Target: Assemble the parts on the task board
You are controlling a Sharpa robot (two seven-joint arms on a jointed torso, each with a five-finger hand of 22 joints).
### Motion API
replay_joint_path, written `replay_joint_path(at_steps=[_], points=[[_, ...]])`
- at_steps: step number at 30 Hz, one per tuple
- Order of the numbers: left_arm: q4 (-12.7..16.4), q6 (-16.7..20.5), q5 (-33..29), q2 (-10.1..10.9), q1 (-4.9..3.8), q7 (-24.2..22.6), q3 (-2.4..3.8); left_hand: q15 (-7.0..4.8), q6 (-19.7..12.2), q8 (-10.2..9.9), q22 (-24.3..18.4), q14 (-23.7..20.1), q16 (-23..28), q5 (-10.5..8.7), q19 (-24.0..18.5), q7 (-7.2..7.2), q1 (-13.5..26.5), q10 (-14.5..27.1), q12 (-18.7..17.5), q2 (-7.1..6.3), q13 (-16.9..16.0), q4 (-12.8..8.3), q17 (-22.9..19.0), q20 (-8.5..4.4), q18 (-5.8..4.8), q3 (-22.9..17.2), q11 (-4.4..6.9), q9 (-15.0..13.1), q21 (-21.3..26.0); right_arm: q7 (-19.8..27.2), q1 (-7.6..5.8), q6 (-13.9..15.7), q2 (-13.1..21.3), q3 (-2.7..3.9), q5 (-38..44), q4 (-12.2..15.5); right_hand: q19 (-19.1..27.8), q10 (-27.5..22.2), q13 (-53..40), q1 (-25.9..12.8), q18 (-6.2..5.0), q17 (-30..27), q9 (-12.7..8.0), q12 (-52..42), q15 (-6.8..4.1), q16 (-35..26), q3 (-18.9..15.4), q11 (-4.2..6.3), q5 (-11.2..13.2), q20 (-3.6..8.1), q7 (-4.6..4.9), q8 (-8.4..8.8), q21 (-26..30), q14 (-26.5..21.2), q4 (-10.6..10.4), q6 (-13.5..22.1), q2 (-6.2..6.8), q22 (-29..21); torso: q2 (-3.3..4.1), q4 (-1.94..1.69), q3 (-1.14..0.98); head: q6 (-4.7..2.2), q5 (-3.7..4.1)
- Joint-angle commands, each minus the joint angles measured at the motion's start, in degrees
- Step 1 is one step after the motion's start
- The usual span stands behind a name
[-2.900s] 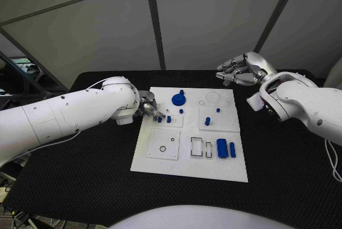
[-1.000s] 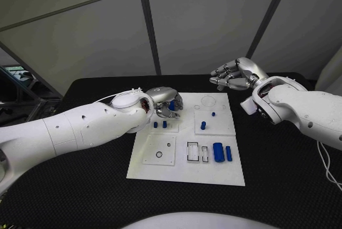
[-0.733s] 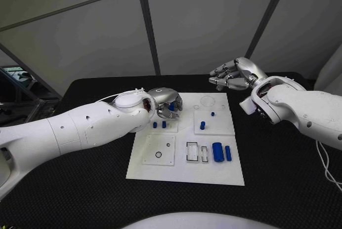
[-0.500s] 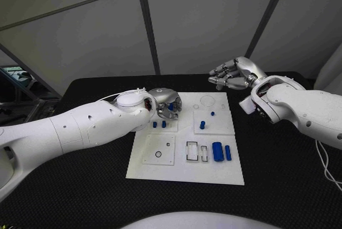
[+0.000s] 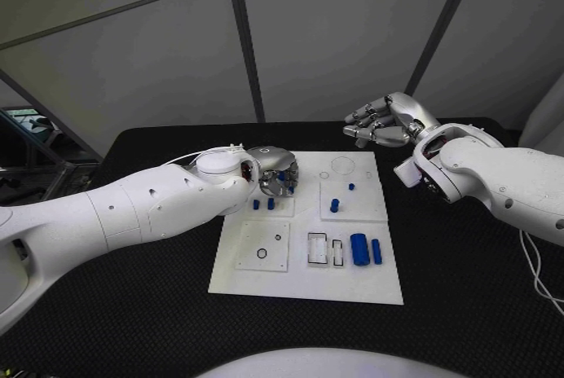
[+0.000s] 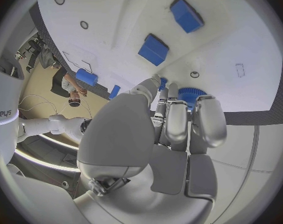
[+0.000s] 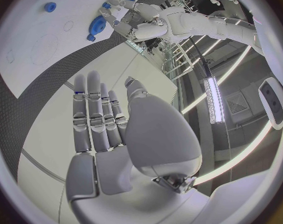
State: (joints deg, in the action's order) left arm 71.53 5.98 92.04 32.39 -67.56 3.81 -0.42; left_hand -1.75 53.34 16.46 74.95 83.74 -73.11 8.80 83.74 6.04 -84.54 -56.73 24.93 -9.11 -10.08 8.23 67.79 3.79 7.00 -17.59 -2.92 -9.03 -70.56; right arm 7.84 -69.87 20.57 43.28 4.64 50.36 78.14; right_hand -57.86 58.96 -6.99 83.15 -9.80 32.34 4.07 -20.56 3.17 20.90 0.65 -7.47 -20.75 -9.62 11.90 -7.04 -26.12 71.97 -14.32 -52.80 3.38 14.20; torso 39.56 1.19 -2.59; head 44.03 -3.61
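The white task board [image 5: 265, 280] lies mid-table. My left hand [image 5: 274, 171] is over its far left part, and its thumb and fingers [image 6: 178, 122] are round a small blue piece beside the blue gear [image 6: 192, 93], which stands on the board. The gear [image 7: 98, 23] also appears beside that hand in the right wrist view. Two short blue pegs [image 5: 263, 204] stand just in front of the hand. A blue peg [image 5: 334, 205] stands mid-board. A thick blue cylinder [image 5: 359, 249] and a slim blue bar [image 5: 376, 249] lie near the right edge. My right hand [image 5: 382, 124] hangs raised beyond the far right corner, holding nothing.
Empty black-outlined slots [image 5: 319, 249] and a small ring [image 5: 263, 253] mark the board's near half. A faint circle [image 5: 343, 164] marks its far right. Black table [image 5: 470, 272] surrounds the board on all sides.
My left hand has moved from the board's left edge to the gear and has sunk beside it, fingers slightly more open. The right hand has hardly moved. The camera has shifted.
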Motion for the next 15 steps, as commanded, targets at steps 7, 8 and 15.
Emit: replay_joint_path(at_steps=[7,8,15], points=[[-0.34,-0.64,0.61,-0.35,-0.06,-0.1,0.01,0.09,2.11,-0.6,2.15,1.23,-0.79,-0.12,0.5,0.34,-1.92,-2.51,-1.29,0.71,0.75,-1.13,-0.27,0.16,-2.91,-3.24,0.07,0.25,-0.99,0.5,-0.1,-0.31,-0.09,0.05,-0.15,0.09,-0.34,-0.36,0.11,0.23,-0.67,0.1,0.09,-0.28,0.19,-0.35,0.16,0.03,-0.28,-0.09,-0.16,0.25,0.38,-0.11,-0.11,0.38,-0.52,-0.13,0.0,0.08,-0.02,0.11,-0.06],[-0.4,-0.56,0.6,-0.4,-0.06,-0.23,0.01,0.08,2.33,-0.66,2.22,1.24,-0.86,-0.13,0.5,0.35,-2.04,-2.78,-1.44,0.8,0.83,-1.3,-0.27,0.16,-2.92,-3.63,0.09,0.27,-1.06,0.5,-0.1,-0.3,-0.1,0.05,-0.15,0.08,-0.34,-0.36,0.11,0.23,-0.67,0.1,0.09,-0.28,0.19,-0.35,0.16,0.03,-0.28,-0.09,-0.16,0.25,0.38,-0.11,-0.11,0.38,-0.52,-0.13,0.01,0.08,-0.04,0.12,-0.06],[-0.87,0.41,-0.45,-0.73,-0.05,-0.84,0.01,0.1,2.74,-1.12,2.68,1.21,-0.97,-0.25,0.59,0.41,-1.91,-3.41,-2.16,0.81,1.18,-1.71,-0.52,0.16,-3.02,-4.79,0.08,0.42,-1.55,0.51,-0.1,-0.3,-0.14,0.05,-0.15,0.09,-0.34,-0.36,0.11,0.23,-0.67,0.1,0.09,-0.28,0.19,-0.35,0.16,0.03,-0.28,-0.09,-0.16,0.25,0.38,-0.11,-0.11,0.38,-0.52,-0.13,0.03,0.02,-0.01,0.13,-0.03]])
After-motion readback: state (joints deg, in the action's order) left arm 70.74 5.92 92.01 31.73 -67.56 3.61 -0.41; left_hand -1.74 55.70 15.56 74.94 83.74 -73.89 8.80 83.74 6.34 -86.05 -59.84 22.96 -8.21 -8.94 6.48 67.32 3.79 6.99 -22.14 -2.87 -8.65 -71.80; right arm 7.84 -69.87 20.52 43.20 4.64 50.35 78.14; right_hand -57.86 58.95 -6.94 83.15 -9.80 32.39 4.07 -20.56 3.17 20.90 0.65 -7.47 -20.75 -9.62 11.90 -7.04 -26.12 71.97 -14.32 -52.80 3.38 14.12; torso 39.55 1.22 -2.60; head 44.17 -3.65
